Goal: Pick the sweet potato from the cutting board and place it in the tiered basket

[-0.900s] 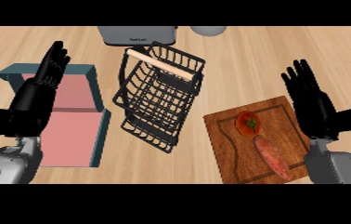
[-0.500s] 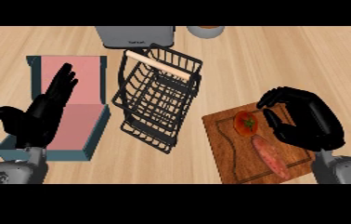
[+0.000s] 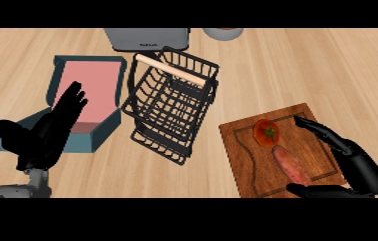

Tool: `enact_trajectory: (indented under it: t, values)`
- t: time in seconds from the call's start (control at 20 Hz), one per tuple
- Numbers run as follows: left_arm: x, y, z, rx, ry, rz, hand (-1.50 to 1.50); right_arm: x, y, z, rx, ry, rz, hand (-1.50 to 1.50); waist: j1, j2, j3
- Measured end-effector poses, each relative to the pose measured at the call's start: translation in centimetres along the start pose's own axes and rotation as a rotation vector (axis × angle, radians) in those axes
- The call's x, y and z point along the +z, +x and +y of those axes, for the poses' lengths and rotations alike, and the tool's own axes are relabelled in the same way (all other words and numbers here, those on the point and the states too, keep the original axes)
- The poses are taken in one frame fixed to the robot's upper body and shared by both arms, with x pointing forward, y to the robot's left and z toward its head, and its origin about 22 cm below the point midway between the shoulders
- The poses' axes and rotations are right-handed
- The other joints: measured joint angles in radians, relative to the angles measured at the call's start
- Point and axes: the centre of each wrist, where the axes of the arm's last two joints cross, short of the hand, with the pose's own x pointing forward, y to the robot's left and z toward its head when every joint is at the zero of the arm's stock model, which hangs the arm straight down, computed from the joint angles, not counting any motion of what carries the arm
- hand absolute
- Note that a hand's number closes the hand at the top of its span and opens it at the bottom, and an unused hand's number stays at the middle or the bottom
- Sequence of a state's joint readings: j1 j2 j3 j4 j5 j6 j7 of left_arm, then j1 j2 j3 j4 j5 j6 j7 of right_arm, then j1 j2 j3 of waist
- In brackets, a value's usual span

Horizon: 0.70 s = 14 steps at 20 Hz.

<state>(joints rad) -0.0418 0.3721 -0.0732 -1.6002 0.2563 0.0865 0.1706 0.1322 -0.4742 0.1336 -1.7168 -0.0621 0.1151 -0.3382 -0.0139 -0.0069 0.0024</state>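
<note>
A reddish sweet potato point(image 3: 291, 167) lies on the wooden cutting board point(image 3: 247, 169) at the lower right, just below a red tomato point(image 3: 266, 132). My right hand point(image 3: 351, 161) is at the board's right side, open, fingers stretched along the board's edge and the thumb low beside the sweet potato's near end. It does not hold anything. The black wire tiered basket point(image 3: 173, 101) stands in the middle of the counter. My left hand point(image 3: 50, 132) rests open at the lower left, fingers up.
A teal box with a pink inside point(image 3: 87, 92) sits left of the basket, partly behind my left hand. A grey toaster point(image 3: 147, 38) and a round bowl point(image 3: 222, 33) stand at the far edge. Bare wooden counter lies between basket and board.
My right hand has dropped lower and to the right, spreading open around the sweet potato's near end. The teal box has shifted, and my left hand sits slightly lower.
</note>
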Motion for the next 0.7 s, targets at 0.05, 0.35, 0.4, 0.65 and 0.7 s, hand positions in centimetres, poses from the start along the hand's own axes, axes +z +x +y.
enact_trajectory:
  t: [0.05, 0.35, 0.4, 0.65, 0.7]
  values:
    - [-0.1, 0.1, 0.0, 0.0, 0.0, 0.002, 0.0, 0.1, 0.5, -0.9, 0.062, 0.016, -0.005, -1.5, -0.002, 0.0, 0.0]
    - [0.0, 0.0, 0.1, 0.001, 0.004, 0.005, 0.0, -0.1, 5.1, -5.3, 0.48, 0.199, 0.046, -1.5, -0.007, -0.002, -0.002]
    - [0.0, 0.0, 0.1, 0.002, 0.004, 0.006, 0.0, -0.3, 5.8, -5.7, 0.539, 0.251, 0.069, -1.5, -0.004, -0.002, -0.003]
    - [-0.4, 0.4, 0.1, 0.0, 0.001, 0.009, 0.0, 0.0, 8.8, -5.3, 0.735, 0.507, 0.208, -1.5, -0.004, 0.0, -0.003]
    - [-0.5, 0.2, 0.0, 0.0, 0.002, 0.005, 0.0, 0.2, 9.4, -4.5, 0.751, 0.535, 0.226, -1.5, -0.004, 0.0, -0.002]
